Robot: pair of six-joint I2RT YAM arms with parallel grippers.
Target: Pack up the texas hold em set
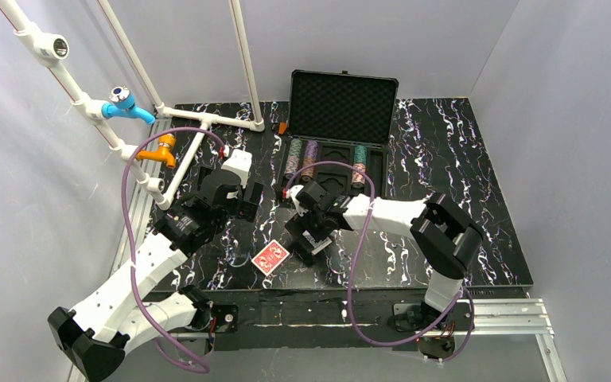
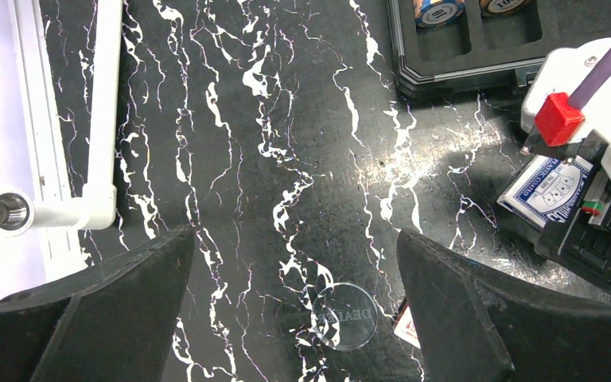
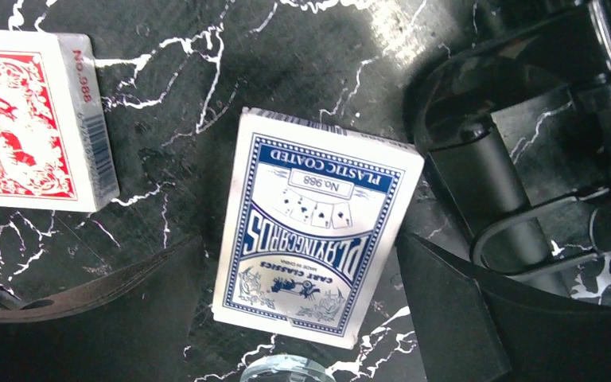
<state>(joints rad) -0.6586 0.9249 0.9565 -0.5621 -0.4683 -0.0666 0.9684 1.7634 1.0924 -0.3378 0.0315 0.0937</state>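
Note:
The black briefcase (image 1: 342,102) stands open at the back, its foam-lined lid upright. Rows of striped poker chips (image 1: 312,159) lie in its tray. The blue-backed card deck (image 3: 314,227) lies flat on the table between the fingers of my open right gripper (image 3: 296,239), with a gap on each side. The red-backed deck (image 3: 28,119) lies to its left, and also shows near the table's front (image 1: 270,257). My left gripper (image 2: 294,235) hangs open over bare table, above a clear dealer button (image 2: 344,316). The left wrist view shows the blue deck (image 2: 545,189) under the right gripper.
A white pipe frame (image 1: 199,119) with blue and orange fittings stands at the back left. The case's front corner (image 2: 461,68) is at the upper right of the left wrist view. The two grippers are close together at mid-table.

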